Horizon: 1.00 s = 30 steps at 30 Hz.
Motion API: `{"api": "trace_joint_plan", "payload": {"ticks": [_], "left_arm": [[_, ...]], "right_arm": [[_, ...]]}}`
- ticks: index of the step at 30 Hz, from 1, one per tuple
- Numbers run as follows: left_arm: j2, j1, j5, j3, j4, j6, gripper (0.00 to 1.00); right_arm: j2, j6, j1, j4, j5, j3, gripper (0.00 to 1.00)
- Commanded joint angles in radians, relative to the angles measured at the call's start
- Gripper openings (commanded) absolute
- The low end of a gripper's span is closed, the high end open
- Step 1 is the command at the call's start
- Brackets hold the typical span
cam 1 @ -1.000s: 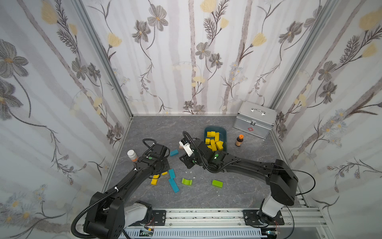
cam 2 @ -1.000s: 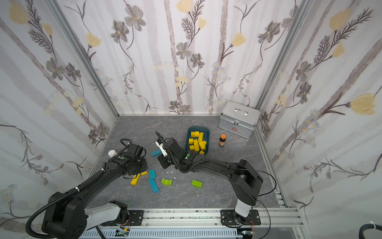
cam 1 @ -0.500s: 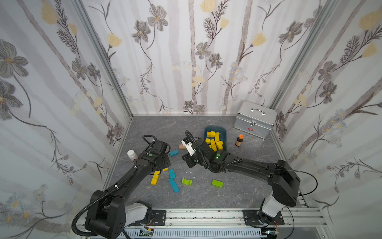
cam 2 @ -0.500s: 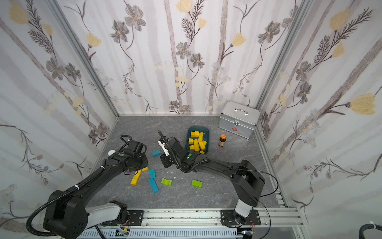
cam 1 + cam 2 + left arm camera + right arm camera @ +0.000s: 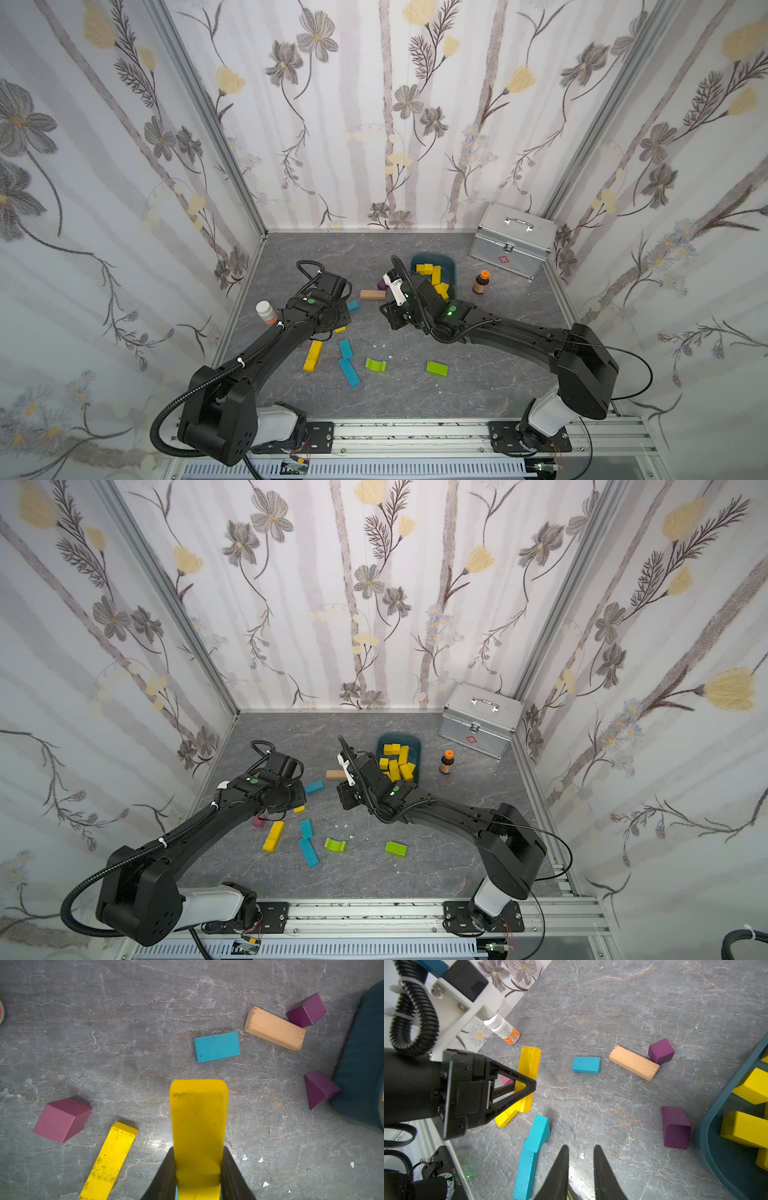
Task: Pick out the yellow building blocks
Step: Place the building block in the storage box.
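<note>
Now the yellow plank [image 5: 198, 1126] sits clamped around its middle in the left gripper [image 5: 198, 1149].
It should travel high over the blue block [image 5: 217, 1047] and tan bar [image 5: 274, 1028] to the teal tray [image 5: 361, 1053] of yellow blocks [image 5: 434, 276], with the right gripper [image 5: 581, 1147], partly open and empty, out of its path.

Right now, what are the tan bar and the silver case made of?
Tan bar: looks like bare wood, matte; grain and dark specks show. Silver case: probably aluminium sheet, satin finish; grey metallic sheen, metal latch and handle.
</note>
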Motion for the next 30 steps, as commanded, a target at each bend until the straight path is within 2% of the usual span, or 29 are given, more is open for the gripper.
{"api": "trace_joint_plan", "payload": {"ticks": [1, 12, 19, 30], "left_arm": [[0.038, -0.022, -0.023, 0.037, 0.024, -0.025, 0.00], [0.262, -0.140, -0.022, 0.212, 0.056, -0.033, 0.00], [0.427, -0.210, 0.004, 0.378, 0.041, -0.026, 0.00], [0.590, -0.258, 0.028, 0.586, 0.003, 0.009, 0.00]], "right_arm": [[-0.026, 0.030, -0.013, 0.041, 0.021, -0.028, 0.24], [-0.171, 0.074, -0.085, 0.042, 0.070, -0.181, 0.24], [-0.274, 0.093, -0.134, 0.035, 0.105, -0.267, 0.24], [-0.291, 0.088, -0.201, 0.032, 0.087, -0.290, 0.24]]}}
